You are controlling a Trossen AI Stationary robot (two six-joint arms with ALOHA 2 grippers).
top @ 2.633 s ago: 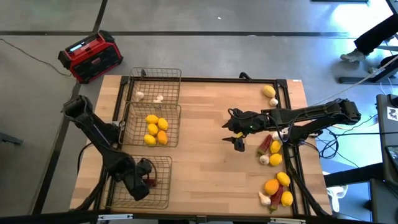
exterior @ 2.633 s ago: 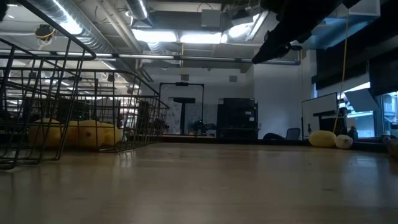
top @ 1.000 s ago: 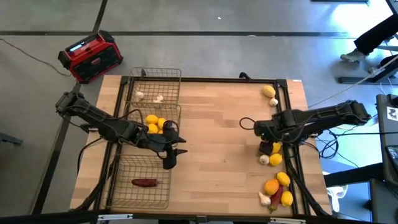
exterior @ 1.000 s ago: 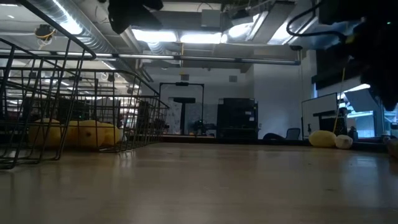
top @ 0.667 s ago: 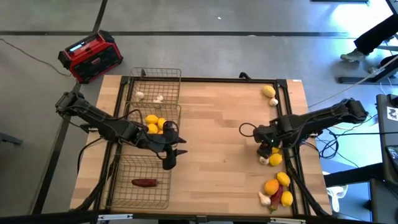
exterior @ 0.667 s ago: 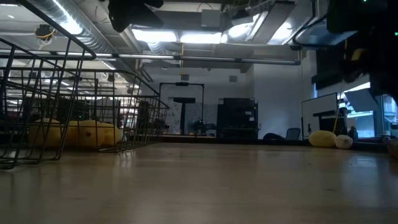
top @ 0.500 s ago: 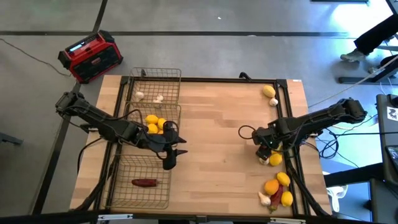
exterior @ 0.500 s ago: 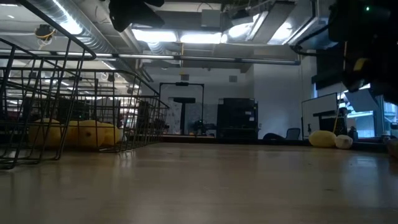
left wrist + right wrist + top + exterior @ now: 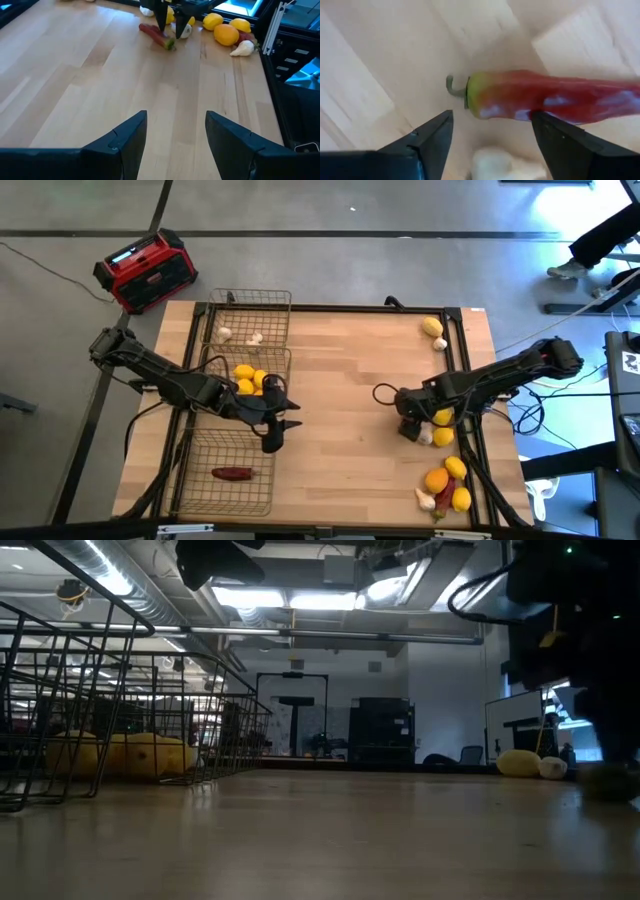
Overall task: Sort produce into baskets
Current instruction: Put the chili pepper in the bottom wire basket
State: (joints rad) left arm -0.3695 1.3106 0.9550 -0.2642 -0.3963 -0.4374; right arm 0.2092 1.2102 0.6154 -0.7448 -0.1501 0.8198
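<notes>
Right end effector [image 9: 409,429] lowered and shifted toward the table centre since a second ago; left end effector [image 9: 271,440] unchanged.

Right end effector: fingers apart, straddling the stem end of a red chili pepper [image 9: 555,100] lying on the table [image 9: 340,360], nothing gripped; a garlic bulb [image 9: 492,164] just beside it. Left end effector: fingers apart, empty, above the table just beside the near basket [image 9: 230,470], which holds one red chili [image 9: 232,474]. Middle basket [image 9: 275,355]: lemons [image 9: 245,380] and an orange. Far basket [image 9: 250,300]: two garlic bulbs [image 9: 256,338]. Loose on the table's right side: a lemon and garlic [image 9: 432,327] at the far edge; two lemons [image 9: 443,436] beside the right end effector; a near cluster [image 9: 447,483] of lemons, orange, garlic, chili. Red-and-black box [image 9: 145,270] on the floor.
</notes>
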